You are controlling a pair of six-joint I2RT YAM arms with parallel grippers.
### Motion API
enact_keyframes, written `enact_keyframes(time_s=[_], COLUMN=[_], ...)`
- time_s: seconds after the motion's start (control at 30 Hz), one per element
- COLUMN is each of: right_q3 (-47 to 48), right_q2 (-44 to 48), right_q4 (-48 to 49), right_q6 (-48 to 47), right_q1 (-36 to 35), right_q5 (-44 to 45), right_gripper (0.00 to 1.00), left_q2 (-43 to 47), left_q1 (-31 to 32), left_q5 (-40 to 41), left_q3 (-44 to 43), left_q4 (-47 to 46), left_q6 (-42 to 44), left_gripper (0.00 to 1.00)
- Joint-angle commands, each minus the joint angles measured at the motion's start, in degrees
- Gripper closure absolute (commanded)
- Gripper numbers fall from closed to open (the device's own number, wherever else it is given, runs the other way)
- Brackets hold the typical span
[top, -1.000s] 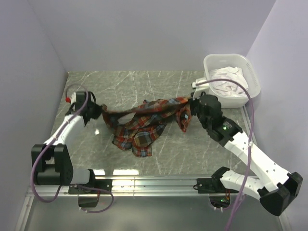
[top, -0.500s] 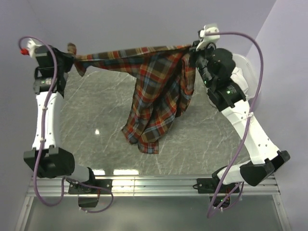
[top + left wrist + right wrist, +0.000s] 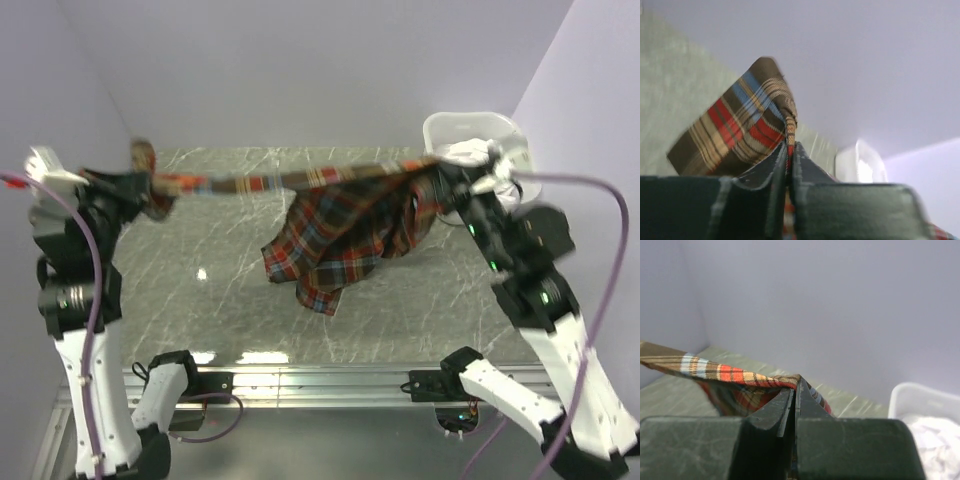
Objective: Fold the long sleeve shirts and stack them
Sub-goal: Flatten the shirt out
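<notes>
Over the surface (image 3: 230, 292): the plaid shirt (image 3: 345, 225) hangs in the air, pulled into a taut band from about 10 o'clock to 2 o'clock. Its body droops from the right half toward the centre. Whether the lowest hem touches the surface, you cannot tell from these views.
Your left claw (image 3: 789, 150): at 10 o'clock, pinched fully closed on one end of the shirt, with a flap of plaid poking past the tips.
Your right claw (image 3: 794, 385): at 2 o'clock, clamped just as tightly on the other end of the band.
Behind it: the white tub (image 3: 470, 117) at 1 o'clock, with pale cloth (image 3: 935, 435) inside.
Step in hand: most likely the spreading step, with the shirt raised and stretched to open it. No fold is made and nothing is stacked.
Next move: probably laying it flat. Bring both claws down together under tension, drawing toward 6 o'clock so the body unrolls.
Watch: the cloth bunches toward the right and may land crumpled.
</notes>
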State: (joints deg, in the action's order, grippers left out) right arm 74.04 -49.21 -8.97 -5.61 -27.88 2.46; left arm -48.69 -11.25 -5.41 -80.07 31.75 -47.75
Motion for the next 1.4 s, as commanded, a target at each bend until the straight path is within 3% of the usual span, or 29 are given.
enact_keyframes(time_s=[0.0, 0.1, 0.2, 0.23, 0.33, 0.43, 0.63, 0.8, 0.97, 1.17, 1.37], right_q3=[-9.2, -16.4, -21.3, -23.1, -25.3, -27.1, -33.1, -36.7, -37.2, -37.5, -36.4], right_q2=[11.4, 21.3, 30.1, 31.8, 37.7, 39.9, 35.5, 35.8, 32.5, 29.1, 27.4], right_q4=[-2.5, -10.3, -19.2, -21.2, -26.8, -24.6, -24.7, -22.4, -22.9, -22.9, -23.1], right_q6=[5.5, 8.1, 11.1, 11.7, 14.2, 18.2, 23.1, 25.6, 25.7, 25.0, 24.1], right_q1=[0.3, 0.4, 0.4, 0.4, 0.1, 0.1, 0.2, 0.2, 0.2, 0.2, 0.2], right_q5=[-5.1, -8.4, -7.8, -8.3, -11.7, -17.6, -24.5, -22.4, -18.4, -14.5, -13.0], right_gripper=[1.0, 1.0, 1.0, 1.0, 1.0, 0.98, 0.99, 0.99, 1.0, 1.0, 1.0], left_q2=[5.5, 13.3, 16.9, 17.3, 17.0, 12.9, -3.7, -22.2, -38.4, -56.0, -61.4], left_q1=[0.4, 1.7, 3.2, 3.3, 3.3, 3.2, 5.1, 18.8, 26.2, 31.3, 32.9], left_q5=[-6.9, -6.3, -2.3, -2.2, -4.0, -5.7, -14.3, -6.5, -3.1, -0.7, 0.8], left_q3=[10.7, 16.5, 21.8, 23.1, 26.5, 27.8, 28.6, 20.8, 16.2, 3.6, -1.8], left_q4=[10.2, 13.5, 15.4, 14.8, 10.3, 6.3, -4.8, -7.8, -13.9, -11.1, -8.7], left_q6=[2.6, 3.4, 5.9, 6.4, 6.7, 4.8, 0.2, -4.9, -11.9, -13.4, -13.1], left_gripper=[0.84, 0.78, 0.61, 0.5, 0.33, 0.26, 0.23, 0.22, 0.25, 0.28, 0.35])
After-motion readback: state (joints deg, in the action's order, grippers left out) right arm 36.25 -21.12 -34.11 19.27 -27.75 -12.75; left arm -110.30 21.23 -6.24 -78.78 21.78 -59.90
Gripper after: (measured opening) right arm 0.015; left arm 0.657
